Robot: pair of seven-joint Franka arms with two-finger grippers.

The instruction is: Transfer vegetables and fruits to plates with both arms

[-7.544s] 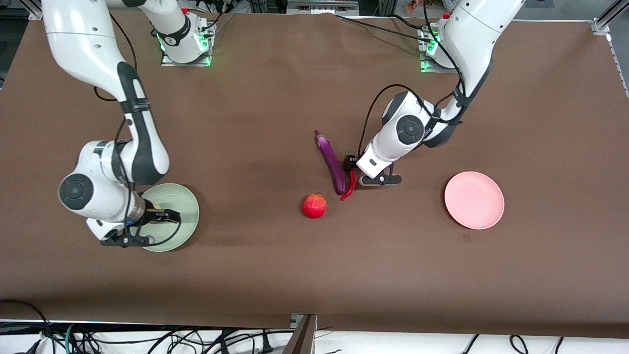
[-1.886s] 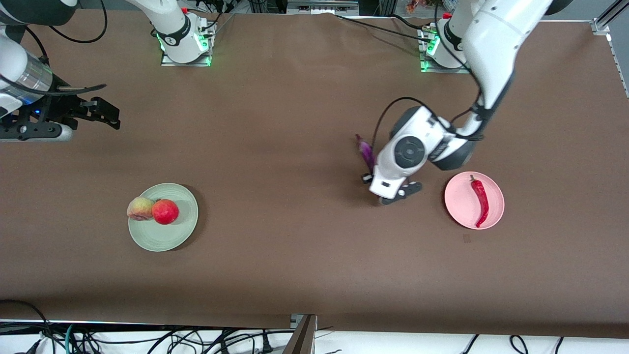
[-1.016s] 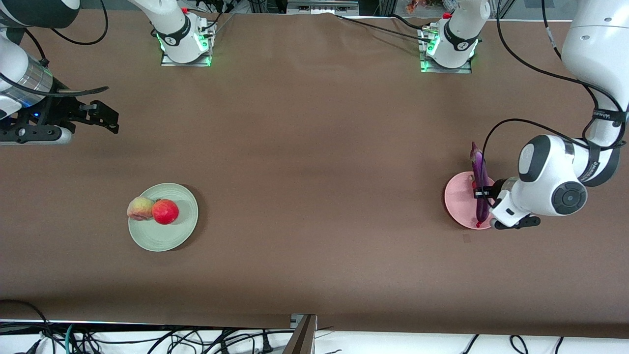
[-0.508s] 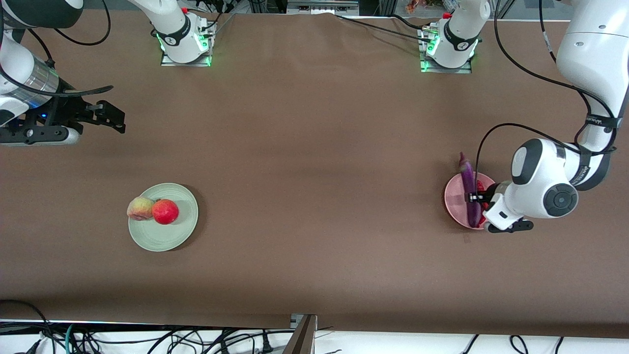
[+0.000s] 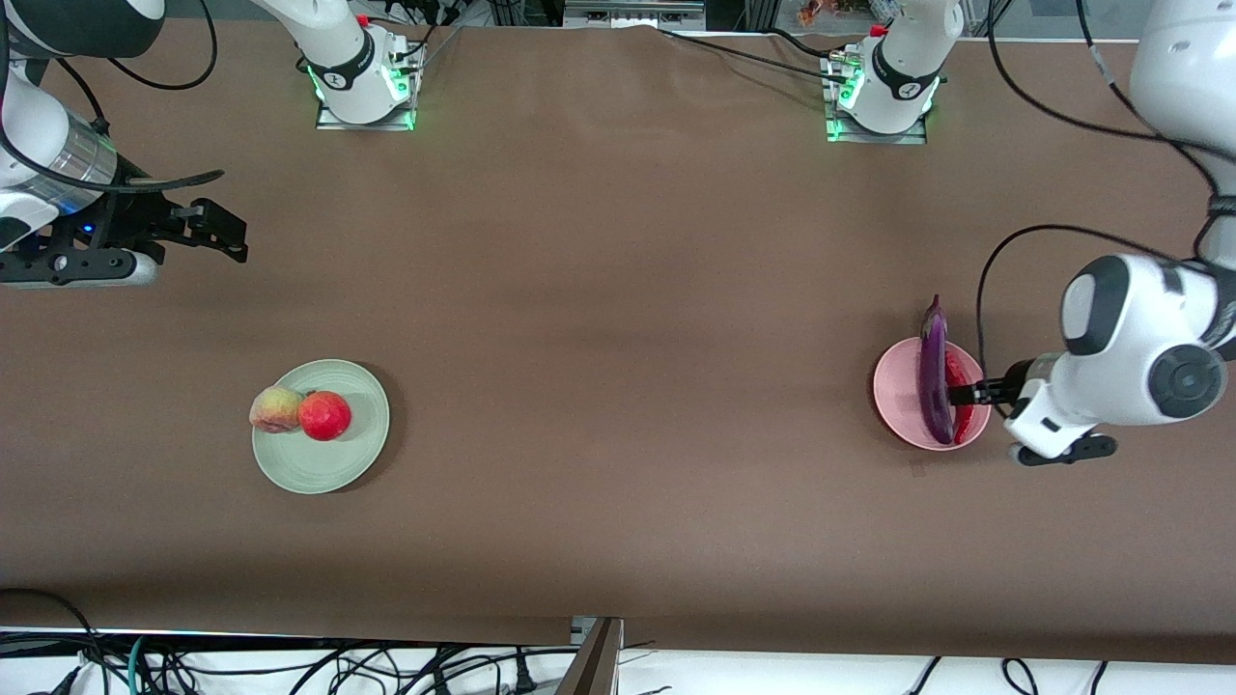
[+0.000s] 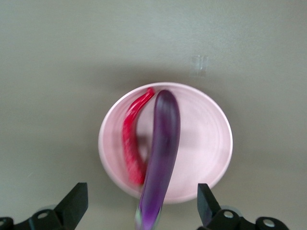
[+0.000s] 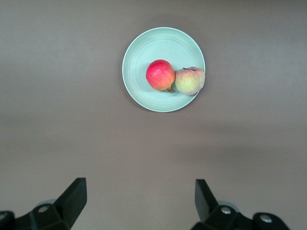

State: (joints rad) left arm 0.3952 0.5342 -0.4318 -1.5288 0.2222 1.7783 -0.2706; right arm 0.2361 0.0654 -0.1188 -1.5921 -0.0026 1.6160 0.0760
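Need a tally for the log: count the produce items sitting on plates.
4. The eggplant and chili lie on the pink plate; the peach and red fruit sit on the green plate. None seems hidden.

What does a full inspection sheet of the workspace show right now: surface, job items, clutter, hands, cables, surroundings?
Surface: brown table cover, flat.
Job's things: eggplant and red chili lie side by side on the pink plate; the eggplant's stem end overhangs the rim. Peach and red fruit, touching, on the green plate.
Clutter: nothing seen.
Hands: left hand open beside the pink plate; right hand open, up at the right arm's end of the table, waiting.
Cables: black cable loops on both arms; bundles below the table's near edge.
Surroundings: arm bases with green lights.
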